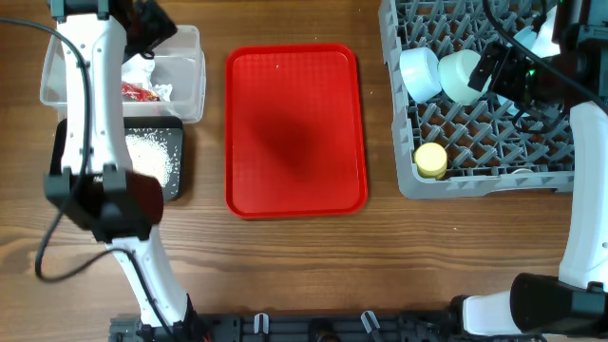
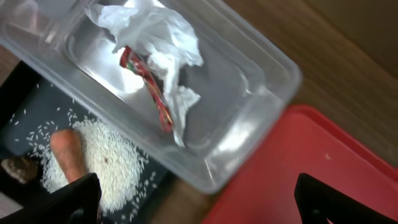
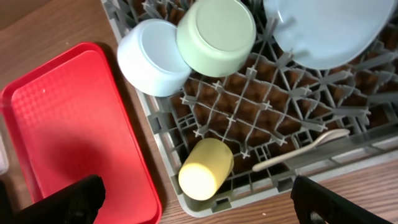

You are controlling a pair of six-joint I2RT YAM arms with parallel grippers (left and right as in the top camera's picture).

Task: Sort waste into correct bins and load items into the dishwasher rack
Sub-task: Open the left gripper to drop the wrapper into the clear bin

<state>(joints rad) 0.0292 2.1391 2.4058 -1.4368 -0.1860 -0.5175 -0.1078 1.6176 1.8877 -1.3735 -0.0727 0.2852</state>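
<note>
Both the left gripper (image 2: 205, 205) and the right gripper (image 3: 202, 202) hang wide open and empty over work that looks nearly done. Directly under the left one, the clear tub (image 2: 273, 68) holds the crumpled tissue (image 2: 161, 31) and red wrapper (image 2: 149, 84). The tissue billows high, so a low retreat could snag it and drag it out. Just in front of the tub, the black tray (image 2: 31, 106) carries carrot (image 2: 65, 152), rice (image 2: 112, 168) and brown lump (image 2: 18, 168). Below the right one, the yellow cup (image 3: 205, 168) stands upside down near the rack (image 3: 217, 109) edge. The spoon (image 3: 305, 149) is just beside it, and a knock might send it through the lattice. Blue bowl (image 3: 149, 59), mint bowl (image 3: 217, 34) and plate (image 3: 329, 31) stand farther back.
</note>
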